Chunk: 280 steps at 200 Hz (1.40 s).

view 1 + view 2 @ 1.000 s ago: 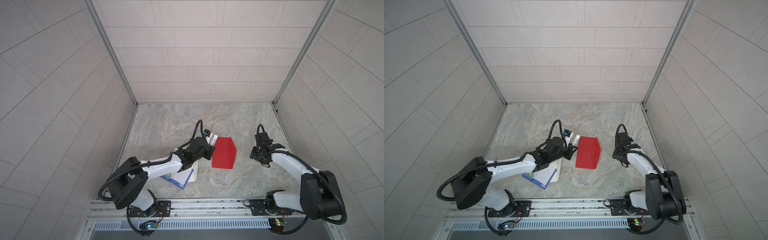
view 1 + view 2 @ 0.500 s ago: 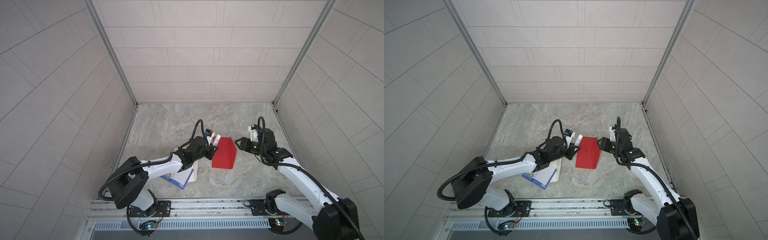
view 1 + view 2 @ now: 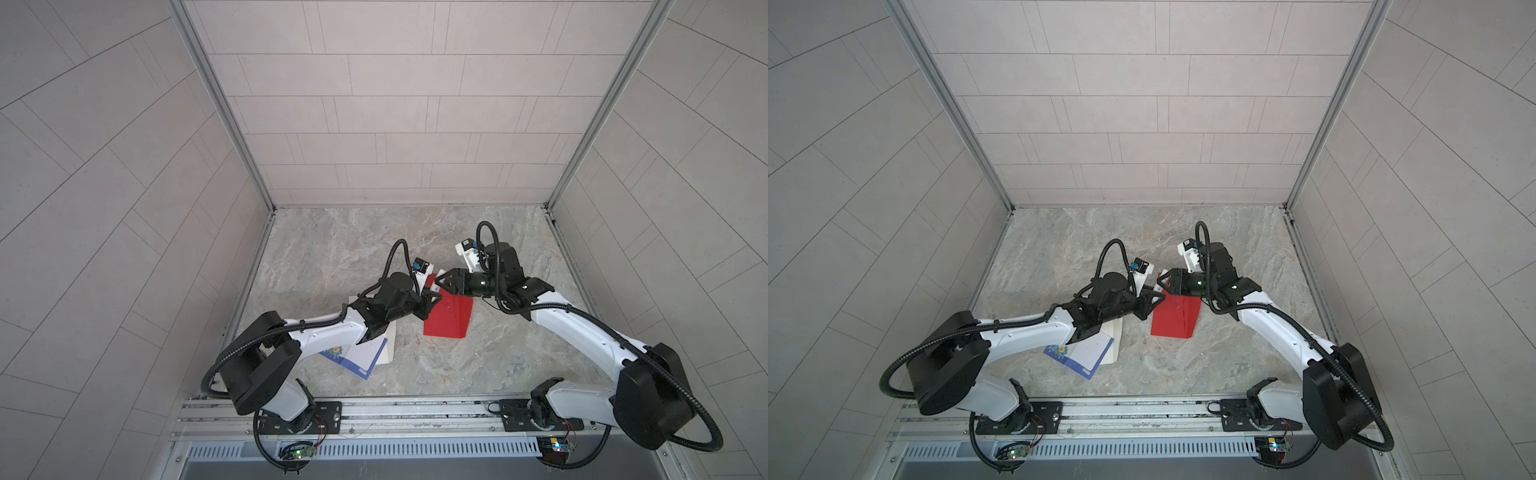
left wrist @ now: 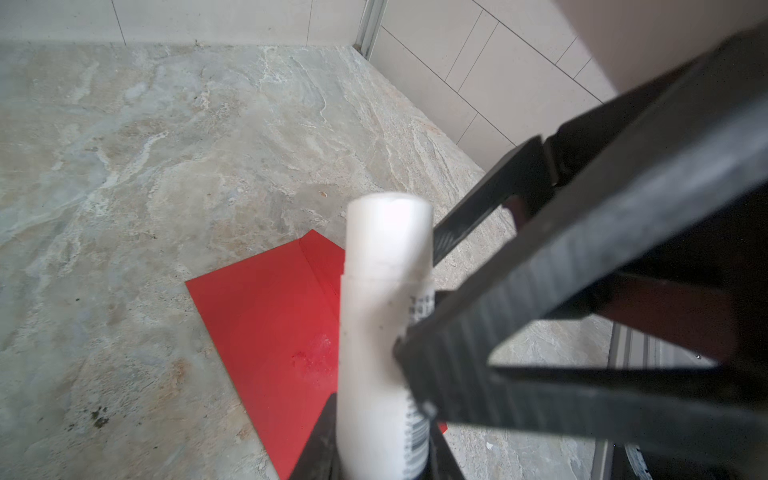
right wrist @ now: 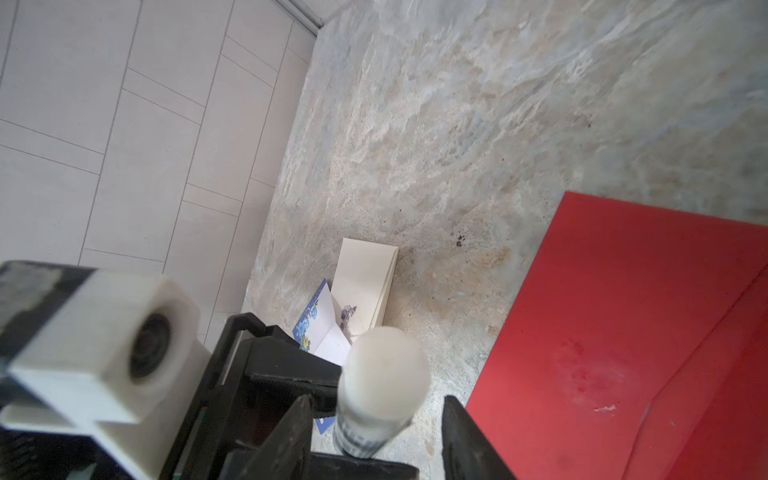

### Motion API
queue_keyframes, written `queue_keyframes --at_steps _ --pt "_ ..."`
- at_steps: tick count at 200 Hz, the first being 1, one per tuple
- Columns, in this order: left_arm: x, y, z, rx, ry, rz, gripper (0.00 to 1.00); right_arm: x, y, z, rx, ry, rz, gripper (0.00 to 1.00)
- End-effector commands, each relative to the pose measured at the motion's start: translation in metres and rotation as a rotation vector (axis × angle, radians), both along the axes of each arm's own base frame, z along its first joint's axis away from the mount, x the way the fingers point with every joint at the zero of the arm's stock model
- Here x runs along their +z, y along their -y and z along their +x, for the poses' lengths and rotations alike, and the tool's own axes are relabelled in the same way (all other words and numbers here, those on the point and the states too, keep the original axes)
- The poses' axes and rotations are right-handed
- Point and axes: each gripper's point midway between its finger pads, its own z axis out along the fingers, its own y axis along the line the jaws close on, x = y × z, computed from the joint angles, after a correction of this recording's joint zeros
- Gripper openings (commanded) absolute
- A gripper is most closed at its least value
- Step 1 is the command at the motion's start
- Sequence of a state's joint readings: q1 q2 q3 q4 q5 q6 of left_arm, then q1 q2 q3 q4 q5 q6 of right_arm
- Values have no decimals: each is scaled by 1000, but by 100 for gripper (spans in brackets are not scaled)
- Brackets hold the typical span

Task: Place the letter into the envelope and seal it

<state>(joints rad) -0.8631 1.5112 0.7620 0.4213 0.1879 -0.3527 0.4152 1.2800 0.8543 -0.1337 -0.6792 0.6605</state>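
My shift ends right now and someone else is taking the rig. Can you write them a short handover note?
Left gripper: shut on the glue stick, held above the back-left corner of the envelope.
Right gripper: open, with its fingers either side of the stick's cap end and gaps on both sides.
Envelope: red, flat on the table, flap open.
Letter: on the table under the left arm, outside the envelope.
Done: glue stick in hand.
Left: probably uncap the stick, put the letter in, glue the flap and press it shut.
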Motion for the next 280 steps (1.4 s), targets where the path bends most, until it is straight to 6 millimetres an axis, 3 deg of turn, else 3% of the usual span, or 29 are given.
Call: queue_keyframes --at_steps 1,31,69,80,99,117,146,195,237,269,280 --pt "18 -2 5 26 34 -63 0 10 -12 -7 81 25 0 51" --pt "24 0 5 14 41 -91 0 2 -13 -1 73 6 -15 47" --pt "31 -5 11 42 39 -132 0 0 -11 9 20 12 -17 16" --pt "35 -9 11 51 39 -145 12 4 -9 10 15 26 -12 11" --pt "46 -18 12 56 43 -170 43 10 -3 7 43 33 -10 7" --pt "62 -34 14 45 5 -240 54 13 4 -2 94 21 -32 5" --pt "88 -54 14 -33 -98 -343 61 18 6 -18 173 17 -41 5" --pt "98 -27 5 -202 -211 -326 70 36 -4 -34 267 51 25 4" --pt "95 -1 1 -295 -275 -351 76 44 -14 -40 321 58 29 3" --pt "90 5 5 -306 -289 -349 75 48 -21 -46 364 70 19 3" --pt "89 7 5 -315 -298 -348 69 49 -22 -46 371 71 16 3"
